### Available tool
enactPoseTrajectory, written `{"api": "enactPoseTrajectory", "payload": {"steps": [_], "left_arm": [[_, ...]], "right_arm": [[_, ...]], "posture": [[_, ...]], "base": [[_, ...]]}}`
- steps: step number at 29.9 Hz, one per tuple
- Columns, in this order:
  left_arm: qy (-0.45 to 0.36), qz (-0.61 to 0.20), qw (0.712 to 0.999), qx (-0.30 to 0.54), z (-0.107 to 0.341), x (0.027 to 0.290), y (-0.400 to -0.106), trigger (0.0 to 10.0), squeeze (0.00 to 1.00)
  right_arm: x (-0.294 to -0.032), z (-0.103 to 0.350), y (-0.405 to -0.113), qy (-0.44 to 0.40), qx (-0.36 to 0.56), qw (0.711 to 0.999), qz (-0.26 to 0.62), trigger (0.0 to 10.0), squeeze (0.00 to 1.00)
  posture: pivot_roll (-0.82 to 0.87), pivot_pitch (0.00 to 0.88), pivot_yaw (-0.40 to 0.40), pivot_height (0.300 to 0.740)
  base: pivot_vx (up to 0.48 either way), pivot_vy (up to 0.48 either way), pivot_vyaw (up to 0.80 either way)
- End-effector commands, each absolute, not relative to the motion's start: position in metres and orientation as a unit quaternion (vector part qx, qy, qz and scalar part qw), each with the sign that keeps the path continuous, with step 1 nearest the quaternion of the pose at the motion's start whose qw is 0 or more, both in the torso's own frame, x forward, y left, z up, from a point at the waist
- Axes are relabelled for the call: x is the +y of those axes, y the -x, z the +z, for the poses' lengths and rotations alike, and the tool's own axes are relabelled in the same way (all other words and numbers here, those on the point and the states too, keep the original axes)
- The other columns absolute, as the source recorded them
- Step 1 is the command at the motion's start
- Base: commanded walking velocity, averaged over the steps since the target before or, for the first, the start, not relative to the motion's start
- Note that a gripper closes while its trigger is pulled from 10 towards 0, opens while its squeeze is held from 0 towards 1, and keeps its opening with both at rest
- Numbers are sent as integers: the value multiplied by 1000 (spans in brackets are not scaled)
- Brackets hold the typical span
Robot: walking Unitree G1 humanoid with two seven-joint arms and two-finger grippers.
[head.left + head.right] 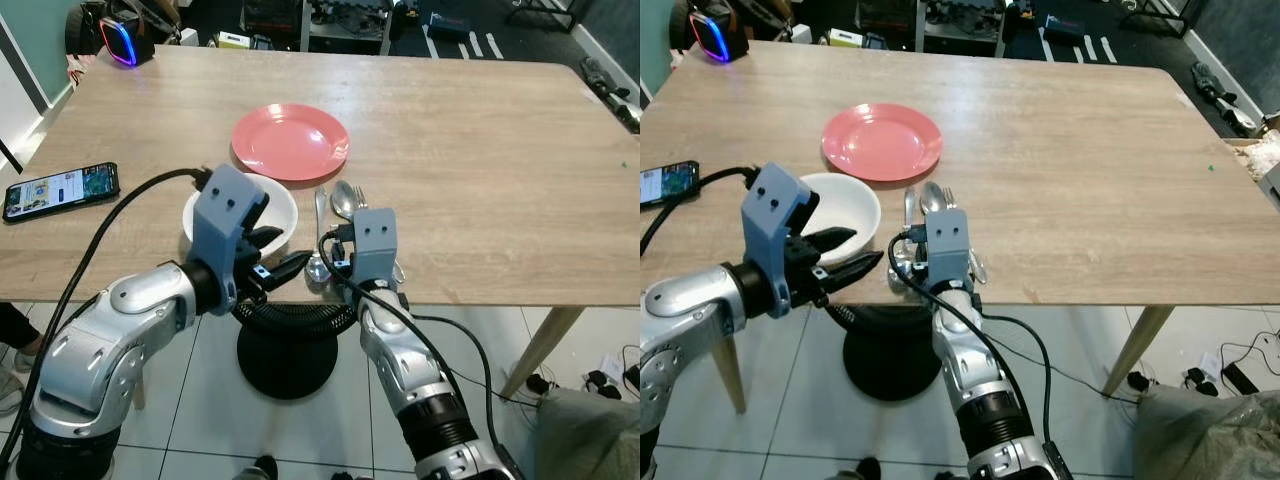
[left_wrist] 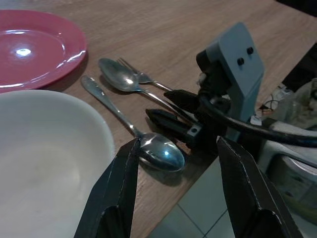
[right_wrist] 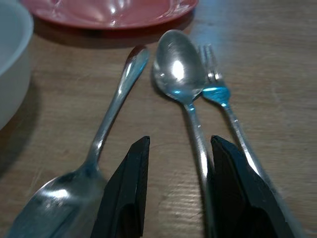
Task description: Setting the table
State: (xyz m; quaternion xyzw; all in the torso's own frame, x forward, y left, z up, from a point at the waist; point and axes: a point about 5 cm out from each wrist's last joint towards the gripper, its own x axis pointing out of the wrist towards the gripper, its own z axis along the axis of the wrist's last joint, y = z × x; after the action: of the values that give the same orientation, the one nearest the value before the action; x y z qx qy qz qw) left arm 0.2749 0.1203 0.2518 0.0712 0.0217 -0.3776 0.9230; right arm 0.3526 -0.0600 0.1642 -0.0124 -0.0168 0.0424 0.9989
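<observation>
Jaws of both my grippers stand apart, clamped on nothing. Left gripper (image 1: 285, 262) hovers at the near edge of the worktop (image 1: 480, 150), beside the white bowl (image 1: 262, 205). Right gripper (image 3: 176, 191) sits low over the cutlery, its fingers (image 3: 126, 193) straddling the handle of a spoon (image 3: 181, 79) whose bowl points to the pink plate (image 1: 290, 140). A fork (image 3: 218, 91) lies just beside that spoon; a second spoon (image 2: 148, 146) lies reversed, bowl toward the worktop edge. Worktop: pale wood grain. A phone (image 1: 60, 190) lies at its left edge, screen lit. White tiled floor (image 1: 560, 440) below; a black pedestal base (image 1: 285, 350) under the worktop.
</observation>
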Motion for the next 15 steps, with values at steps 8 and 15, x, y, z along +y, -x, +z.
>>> {"api": "enactPoseTrajectory", "payload": {"steps": [8,15], "left_arm": [[-67,-394,916,29,249,114,-273,10000,0],[-60,-393,917,30,248,113,-271,10000,0]], "right_arm": [[-61,159,-356,27,-1,999,36,10000,0],[-60,138,-358,74,56,995,44,7294,0]], "posture": [[104,213,22,740],[106,215,15,740]], "base": [[0,0,0],[0,0,0]]}}
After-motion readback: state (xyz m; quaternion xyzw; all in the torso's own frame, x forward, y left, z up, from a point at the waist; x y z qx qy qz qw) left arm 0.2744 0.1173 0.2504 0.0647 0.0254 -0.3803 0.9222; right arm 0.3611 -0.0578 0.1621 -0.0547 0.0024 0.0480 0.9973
